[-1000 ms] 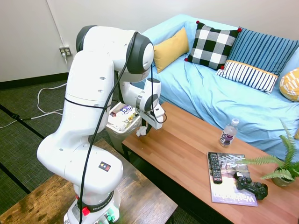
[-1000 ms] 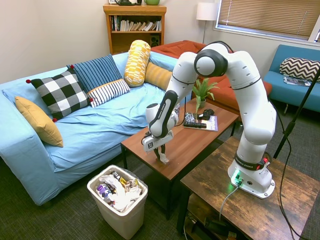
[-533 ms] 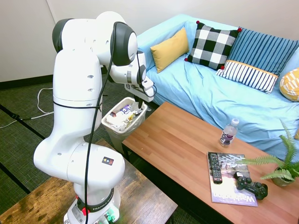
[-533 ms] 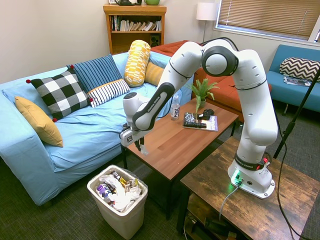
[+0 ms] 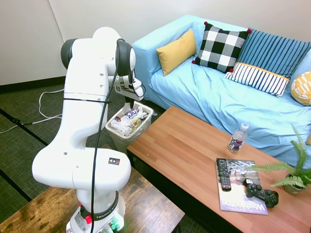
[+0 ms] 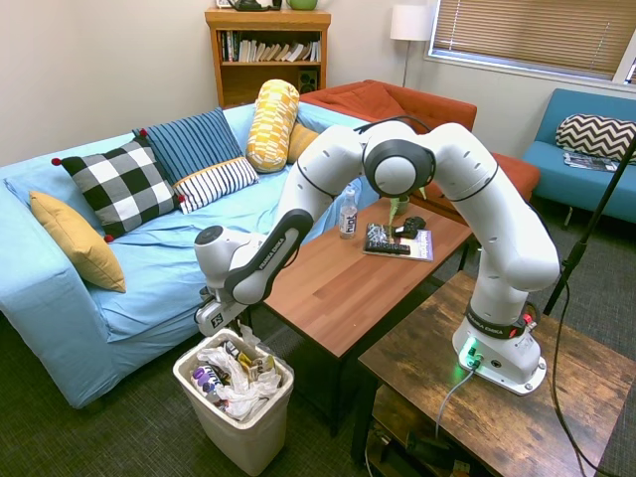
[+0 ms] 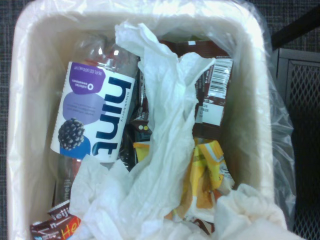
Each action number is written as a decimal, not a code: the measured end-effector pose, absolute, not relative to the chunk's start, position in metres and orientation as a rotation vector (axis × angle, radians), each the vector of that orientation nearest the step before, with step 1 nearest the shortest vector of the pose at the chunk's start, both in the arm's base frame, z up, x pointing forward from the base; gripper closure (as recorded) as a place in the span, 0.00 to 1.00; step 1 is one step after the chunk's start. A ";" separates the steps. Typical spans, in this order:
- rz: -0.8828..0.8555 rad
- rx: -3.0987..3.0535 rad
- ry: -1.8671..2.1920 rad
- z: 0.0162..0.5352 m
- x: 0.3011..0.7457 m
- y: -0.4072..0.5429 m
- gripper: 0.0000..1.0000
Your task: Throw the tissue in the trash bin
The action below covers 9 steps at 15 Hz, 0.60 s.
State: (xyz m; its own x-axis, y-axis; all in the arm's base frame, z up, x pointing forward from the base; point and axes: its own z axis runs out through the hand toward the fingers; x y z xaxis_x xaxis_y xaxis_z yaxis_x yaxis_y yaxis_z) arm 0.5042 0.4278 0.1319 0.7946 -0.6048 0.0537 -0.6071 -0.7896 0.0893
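Jaws point(image 6: 241, 336) pinch the tissue point(image 6: 247, 341) just above the trash bin point(image 6: 260, 429), inside its rim.

The white arm rises from its base, bends at a high elbow and reaches down and outward past the table's short end near the sofa. Its forearm slopes steeply down to the wrist, which points the claw point(image 6: 241, 331) straight downward, just above the trash bin's point(image 6: 260, 429) rim. In the first exterior view the claw point(image 5: 130, 103) hangs below the wrist; whether its fingers are apart or together cannot be made out.
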 end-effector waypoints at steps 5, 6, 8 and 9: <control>0.053 2.867 -0.973 0.119 0.513 0.432 0.00; 0.055 2.868 -0.972 0.119 0.513 0.432 0.00; 0.059 2.869 -0.970 0.119 0.514 0.434 0.00; 0.060 2.869 -0.971 0.120 0.514 0.433 0.00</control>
